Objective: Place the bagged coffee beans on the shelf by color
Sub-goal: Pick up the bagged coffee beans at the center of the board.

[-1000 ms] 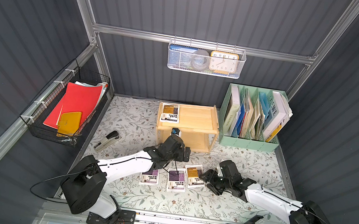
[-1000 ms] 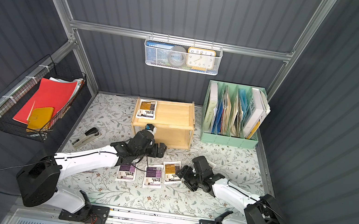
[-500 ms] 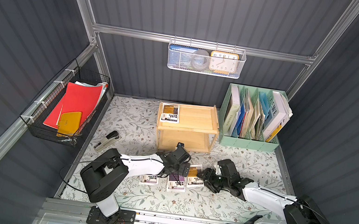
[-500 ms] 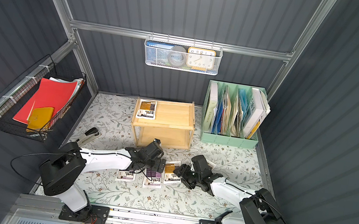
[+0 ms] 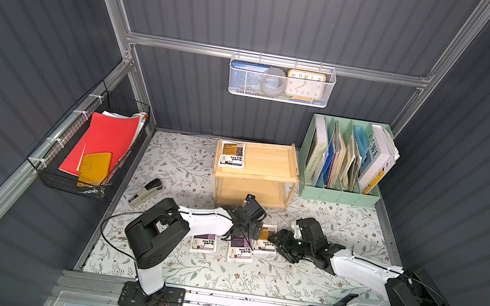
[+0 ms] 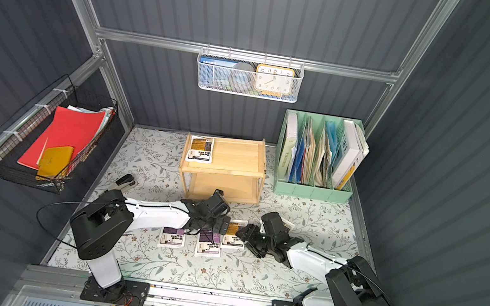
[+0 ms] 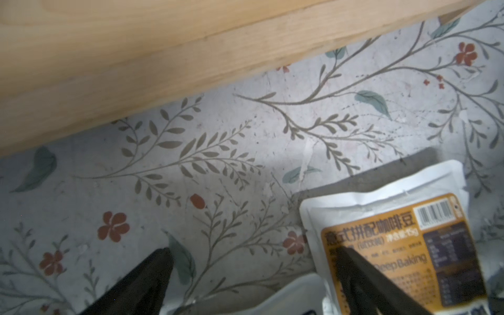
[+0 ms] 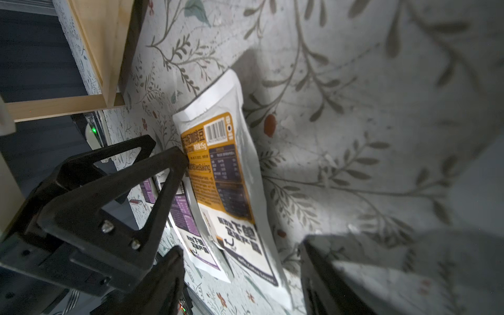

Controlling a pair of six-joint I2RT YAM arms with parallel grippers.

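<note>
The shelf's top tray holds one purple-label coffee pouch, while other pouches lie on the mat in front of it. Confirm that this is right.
Wrong in one respect: the pouch on the shelf top tray bears an orange-and-dark label, not purple; both top views show it. Other pouches, among them a purple-label pouch, do lie on the mat in front.

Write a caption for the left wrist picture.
Open left gripper over an orange-label coffee bag, near the wooden shelf.
</note>
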